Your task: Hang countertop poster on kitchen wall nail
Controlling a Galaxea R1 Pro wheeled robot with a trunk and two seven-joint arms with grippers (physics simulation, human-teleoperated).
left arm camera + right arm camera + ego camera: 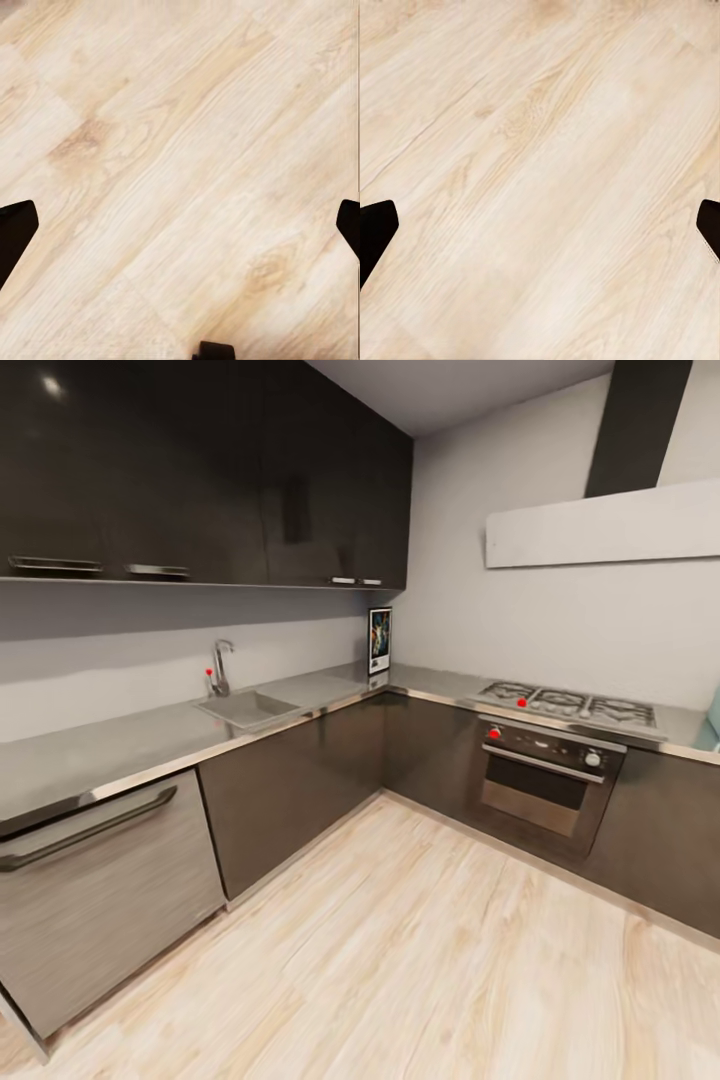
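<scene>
The poster point(379, 641) stands upright in the far corner of the kitchen countertop point(120, 745), leaning against the wall; it has a black frame, a colourful picture and a white strip below. It is far from me across the floor. My left gripper point(180, 225) is open, its dark fingertips point(15, 232) at the picture's two sides, with only plank floor between them. The right gripper point(540, 225) is open too, over bare floor. Any wall nails are too small to make out.
The L-shaped worktop holds a steel sink point(247, 709) with a tap point(219, 666) and a gas hob point(570, 703) above an oven point(548, 781). Dark upper cabinets point(200, 470) and an extractor hood point(600, 520) hang above. Light-wood floor point(420, 960) lies between me and the counters.
</scene>
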